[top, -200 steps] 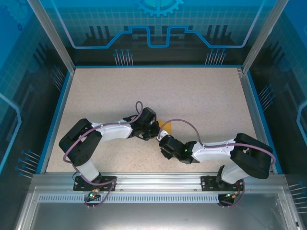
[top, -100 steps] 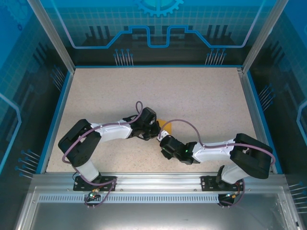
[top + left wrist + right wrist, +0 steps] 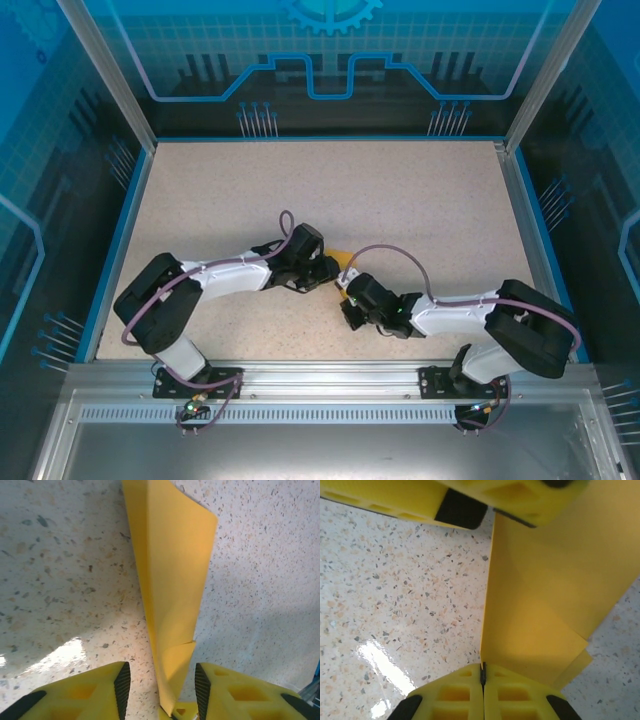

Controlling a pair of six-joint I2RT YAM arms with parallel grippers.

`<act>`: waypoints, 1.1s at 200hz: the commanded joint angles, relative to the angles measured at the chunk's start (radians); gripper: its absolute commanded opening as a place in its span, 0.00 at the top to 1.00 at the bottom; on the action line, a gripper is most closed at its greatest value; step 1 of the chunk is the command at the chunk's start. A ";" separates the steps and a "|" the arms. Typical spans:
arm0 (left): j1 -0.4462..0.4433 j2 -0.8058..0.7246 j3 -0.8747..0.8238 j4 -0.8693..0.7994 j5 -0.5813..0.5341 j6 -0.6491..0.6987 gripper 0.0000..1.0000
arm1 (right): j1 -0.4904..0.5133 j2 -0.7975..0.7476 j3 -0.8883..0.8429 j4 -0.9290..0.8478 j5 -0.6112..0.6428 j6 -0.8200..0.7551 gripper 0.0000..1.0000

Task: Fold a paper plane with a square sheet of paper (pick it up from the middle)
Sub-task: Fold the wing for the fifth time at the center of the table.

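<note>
Bright, even overhead light. Glare patches whiten the speckled tabletop (image 3: 60,580) in both wrist views. The paper plane (image 3: 172,580) casts a soft shadow.

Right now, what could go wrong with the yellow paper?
1. The right pincer is shut on just a thin edge of the folded paper, so it could slip out or tear.
2. The left pincer is open around the paper, not pinching, so the fold may spring apart.
3. Both pincers sit very close together and might bump.
</note>
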 commanded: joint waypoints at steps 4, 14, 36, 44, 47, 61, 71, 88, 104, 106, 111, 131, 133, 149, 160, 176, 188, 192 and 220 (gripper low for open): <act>0.004 -0.071 -0.022 -0.036 -0.049 0.010 0.53 | -0.071 -0.041 -0.049 0.076 -0.186 0.022 0.95; 0.006 -0.091 -0.034 -0.037 -0.067 0.005 0.50 | -0.100 -0.049 -0.059 0.094 -0.240 0.030 0.95; 0.007 -0.132 -0.059 -0.023 -0.089 0.006 0.46 | -0.171 -0.054 -0.084 0.153 -0.375 0.041 0.95; 0.007 -0.141 -0.064 -0.016 -0.087 0.011 0.46 | -0.195 -0.049 -0.091 0.174 -0.430 0.046 0.95; 0.008 -0.143 -0.066 -0.012 -0.086 0.013 0.46 | -0.204 -0.048 -0.093 0.181 -0.451 0.048 0.94; 0.006 -0.150 -0.075 0.008 -0.073 0.024 0.49 | -0.242 -0.033 -0.098 0.214 -0.519 0.065 0.95; 0.007 -0.150 -0.082 0.026 -0.062 0.030 0.53 | -0.267 -0.019 -0.103 0.240 -0.571 0.077 0.95; 0.007 -0.148 -0.093 0.061 -0.041 0.038 0.58 | -0.301 0.006 -0.108 0.281 -0.642 0.102 0.95; 0.008 -0.142 -0.100 0.096 -0.020 0.047 0.63 | -0.331 0.030 -0.110 0.313 -0.698 0.122 0.95; 0.007 -0.142 -0.102 0.101 -0.017 0.049 0.63 | -0.334 0.032 -0.111 0.315 -0.703 0.124 0.95; 0.007 -0.139 -0.103 0.110 -0.011 0.050 0.64 | -0.342 0.037 -0.112 0.323 -0.715 0.128 0.95; 0.007 -0.121 -0.104 0.144 0.012 0.060 0.67 | -0.370 0.067 -0.113 0.337 -0.756 0.147 0.95; 0.007 -0.118 -0.103 0.147 0.014 0.061 0.68 | -0.373 0.070 -0.115 0.342 -0.761 0.149 0.95; 0.007 -0.091 -0.095 0.179 0.044 0.066 0.70 | -0.393 0.094 -0.123 0.361 -0.770 0.176 0.95; 0.005 -0.075 -0.092 0.205 0.065 0.066 0.71 | -0.406 0.112 -0.136 0.392 -0.782 0.195 0.95; 0.006 -0.051 -0.083 0.227 0.081 0.064 0.72 | -0.419 0.137 -0.150 0.435 -0.794 0.223 0.94; 0.006 -0.040 -0.077 0.230 0.088 0.065 0.73 | -0.424 0.144 -0.159 0.447 -0.789 0.236 0.94; 0.006 -0.038 -0.076 0.230 0.088 0.065 0.74 | -0.425 0.145 -0.161 0.447 -0.786 0.238 0.94; 0.005 -0.045 -0.089 0.239 0.073 0.064 0.74 | -0.431 0.141 -0.173 0.441 -0.773 0.243 0.93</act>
